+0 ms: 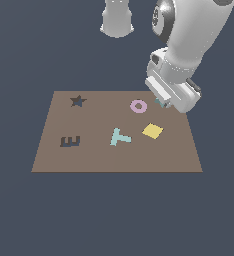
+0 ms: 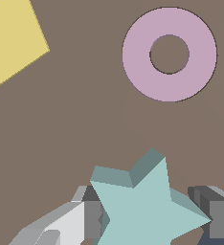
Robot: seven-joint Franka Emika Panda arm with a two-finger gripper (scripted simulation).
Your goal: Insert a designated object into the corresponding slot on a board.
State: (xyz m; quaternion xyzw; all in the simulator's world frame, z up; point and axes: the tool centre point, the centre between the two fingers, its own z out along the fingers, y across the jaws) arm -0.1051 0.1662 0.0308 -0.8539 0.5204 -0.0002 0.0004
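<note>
Wrist view: pincer (image 2: pixel 150 217) fingers sit either side of the teal star (image 2: pixel 147 206), touching it, so I read it as clamped on the star. Star is low at the board (image 1: pixel 89 160), just beside the pink ring (image 1: pixel 138 106) at the exterior view's right. Star slot (image 1: pixel 78 101) is well apart, far corner on the exterior view's left. I'd lift straight first, clear the ring, carry across, match the points to the slot before lowering.

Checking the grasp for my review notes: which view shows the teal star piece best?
The wrist view: the teal star fills the foreground between the fingers, its points clear. The exterior view shows only a teal sliver under the arm, beside the pink ring.
</note>
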